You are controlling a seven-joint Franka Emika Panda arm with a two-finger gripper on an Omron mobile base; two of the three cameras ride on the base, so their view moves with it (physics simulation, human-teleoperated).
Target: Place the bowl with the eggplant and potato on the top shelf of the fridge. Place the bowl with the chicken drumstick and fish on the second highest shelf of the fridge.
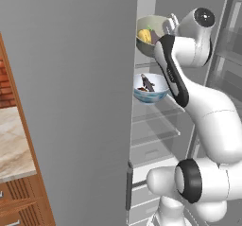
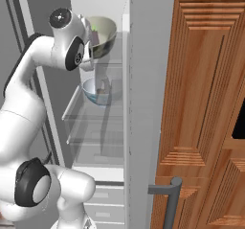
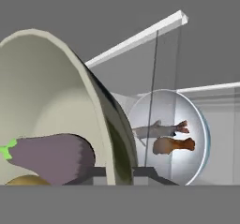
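Gripper point(image 3: 119, 174) at bottom centre of the hand view, jaws narrowed onto the rim of the olive bowl point(image 3: 56, 110), one tip inside the wall and one outside. Olive bowl held tilted high in the open fridge point(image 1: 198, 12), upper centre of the left base view, at top-shelf height; whether resting on the top shelf hard to tell, hidden behind arm and bowl. Inside it, eggplant point(image 3: 51, 158) with green stem at left edge, potato point(image 3: 26, 180) peeking below it. Blue bowl point(image 1: 150, 89) lower, centre of the left base view, seemingly on the next shelf down, holding fish point(image 3: 157, 130) above drumstick point(image 3: 172, 145).
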